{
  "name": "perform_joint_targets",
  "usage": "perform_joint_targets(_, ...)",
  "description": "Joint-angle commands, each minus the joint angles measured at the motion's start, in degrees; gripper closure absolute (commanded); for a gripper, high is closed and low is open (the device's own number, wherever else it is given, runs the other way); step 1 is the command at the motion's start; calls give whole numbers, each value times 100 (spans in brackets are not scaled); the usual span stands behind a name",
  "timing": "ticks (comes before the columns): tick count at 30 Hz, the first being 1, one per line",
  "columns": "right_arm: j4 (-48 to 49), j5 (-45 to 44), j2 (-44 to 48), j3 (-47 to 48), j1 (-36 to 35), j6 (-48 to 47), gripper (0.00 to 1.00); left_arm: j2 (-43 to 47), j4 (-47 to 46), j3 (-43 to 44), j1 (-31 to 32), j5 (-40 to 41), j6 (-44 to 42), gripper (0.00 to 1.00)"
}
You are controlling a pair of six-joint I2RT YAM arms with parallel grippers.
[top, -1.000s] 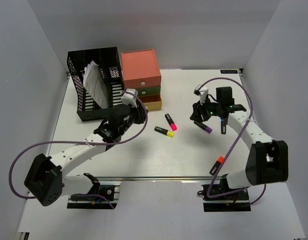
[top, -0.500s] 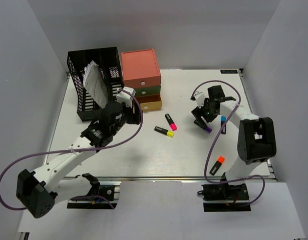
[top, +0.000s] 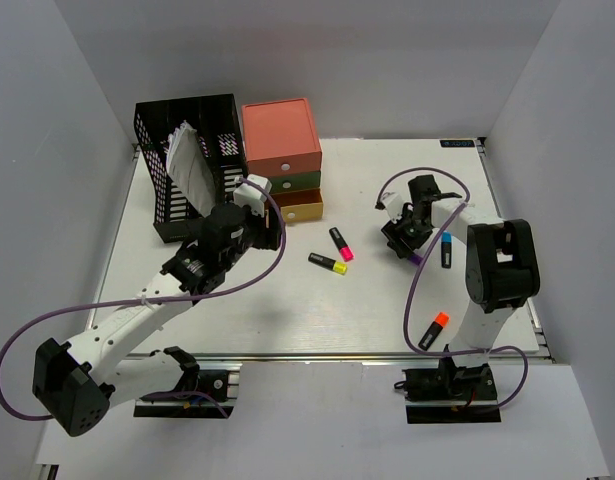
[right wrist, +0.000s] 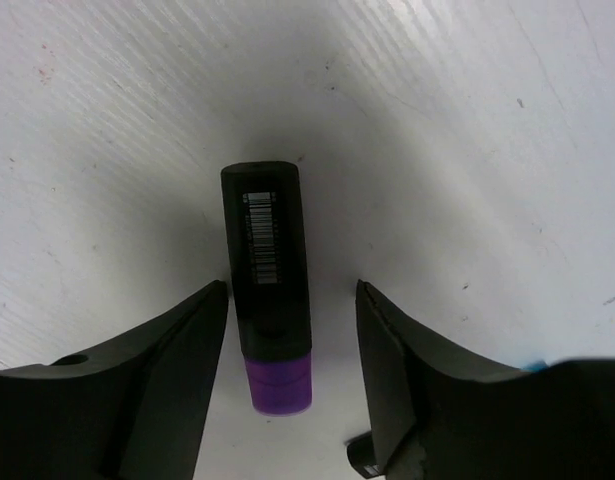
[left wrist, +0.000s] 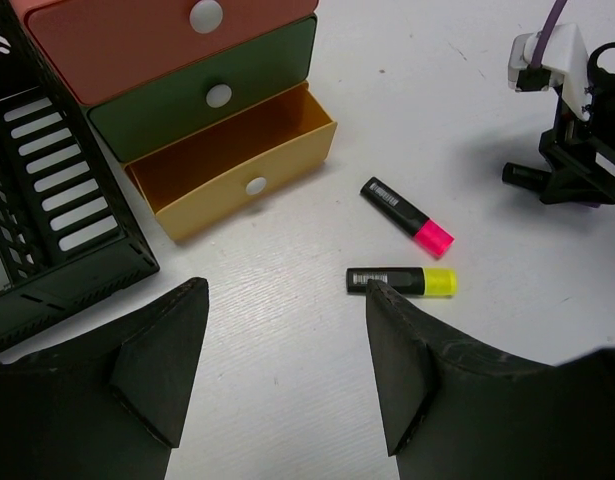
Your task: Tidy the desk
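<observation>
The white desk point(top: 287, 315) carries several highlighters. My left gripper point(top: 259, 228) point(left wrist: 284, 300) hovers open and empty in front of the drawer unit, whose yellow bottom drawer point(left wrist: 232, 165) point(top: 305, 208) stands pulled out. A yellow highlighter point(left wrist: 402, 281) point(top: 327, 263) lies just past its right fingertip, and a pink highlighter point(left wrist: 407, 215) point(top: 341, 243) lies beyond that. My right gripper point(top: 402, 238) point(right wrist: 292, 295) is down at the desk and open, its jaws on either side of a purple highlighter point(right wrist: 267, 270) point(top: 415, 258). The left finger point(right wrist: 202, 330) is close against it, with a gap on the right.
A black mesh file rack point(top: 192, 165) holding papers stands at the back left beside the coral, green and yellow drawer unit point(top: 280, 135). A blue highlighter point(top: 446, 250) lies right of my right gripper. An orange highlighter point(top: 434, 330) lies near the front right rail.
My left gripper has opened and drawn back from the yellow drawer. The right arm has folded in and its gripper has come down over the purple highlighter, jaws narrowing.
</observation>
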State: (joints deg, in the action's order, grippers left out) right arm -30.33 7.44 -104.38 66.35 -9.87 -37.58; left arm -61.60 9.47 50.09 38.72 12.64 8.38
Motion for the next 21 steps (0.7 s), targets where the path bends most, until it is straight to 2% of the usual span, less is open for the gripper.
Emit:
perform_joint_targets(1, -9, -32, -74, -33, -6, -311, 42, 96, 28, 28, -22, -113, -21, 26)
perform_joint_targets(2, -17, -85, -91, -60, -6, -407, 44, 87, 19, 28, -22, -113, -21, 26)
perform_joint_targets(5, -131, -59, -162, -43, -6, -635, 66, 87, 28, 19, -22, -113, -21, 26)
perform_joint_targets(6, -227, 72, -153, -8, -6, -732, 81, 78, 11, 19, -22, -122, -21, 26)
perform_joint_targets(8, -647, 553, -109, 219, -24, -1178, 97, 70, 19, 19, -22, -130, -12, 26)
perform_joint_targets(11, -1167, 1248, 145, 597, -190, -1907, 100, 69, 28, 28, -22, -122, -30, 26)
perform_joint_targets(13, -1282, 1400, 339, 782, -514, -2182, 100, 43, 37, 36, -22, -96, -21, 26)
perform_joint_targets(17, -1327, 1287, 392, 1449, -1305, -2473, 100, 34, 54, 19, -22, 62, -56, 26)
perform_joint_targets(21, -618, 927, 261, 1907, -1939, -2395, 100, 140, -33, -60, -22, 186, -91, 26)
